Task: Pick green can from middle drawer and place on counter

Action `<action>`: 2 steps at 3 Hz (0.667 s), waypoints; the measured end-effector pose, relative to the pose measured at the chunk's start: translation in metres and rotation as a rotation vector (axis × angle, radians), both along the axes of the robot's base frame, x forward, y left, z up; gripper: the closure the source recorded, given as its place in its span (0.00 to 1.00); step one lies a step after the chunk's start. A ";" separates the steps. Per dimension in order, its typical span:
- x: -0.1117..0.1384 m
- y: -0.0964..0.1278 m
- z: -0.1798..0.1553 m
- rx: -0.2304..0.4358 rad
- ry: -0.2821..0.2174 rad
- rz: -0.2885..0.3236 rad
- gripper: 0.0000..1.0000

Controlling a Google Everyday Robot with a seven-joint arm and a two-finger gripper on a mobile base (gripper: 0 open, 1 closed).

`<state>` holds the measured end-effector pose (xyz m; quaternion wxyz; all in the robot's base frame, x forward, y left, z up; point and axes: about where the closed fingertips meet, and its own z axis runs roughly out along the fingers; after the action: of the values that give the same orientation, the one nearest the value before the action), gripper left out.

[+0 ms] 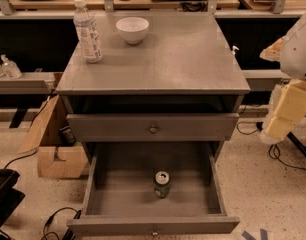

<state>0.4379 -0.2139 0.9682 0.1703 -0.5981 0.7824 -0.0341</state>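
You have the green can (162, 184) standing upright on the floor of the middle drawer (95, 191), which stands open at the bottom of the cabinet. The can sits close to the middle of the drawer's width, a little nearer the front wall than the back, silver top facing up, touching neither side wall.

Your gripper (272, 130) is well apart from it. It hangs at the lower end of the cream-coloured arm at the right edge of the view, outside the cabinet, beside its right side and higher than the shut drawer (153, 127) above the open one. That puts the can down and to the left of the gripper, with the open drawer's right wall between the two. The gripper is fully apart; nothing is seen in its hold.

The counter (163, 64) lies higher than the can but lower than the gripper. At its back left stands a clear plastic bottle (87, 30), with a white bowl (132, 29) just to the right of it.
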 end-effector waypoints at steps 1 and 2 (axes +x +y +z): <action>-0.010 0.004 -0.042 0.080 0.007 0.025 0.00; -0.019 0.006 -0.106 0.239 0.006 0.034 0.00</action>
<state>0.4193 -0.2078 0.8618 0.2387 -0.5868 0.7711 0.0640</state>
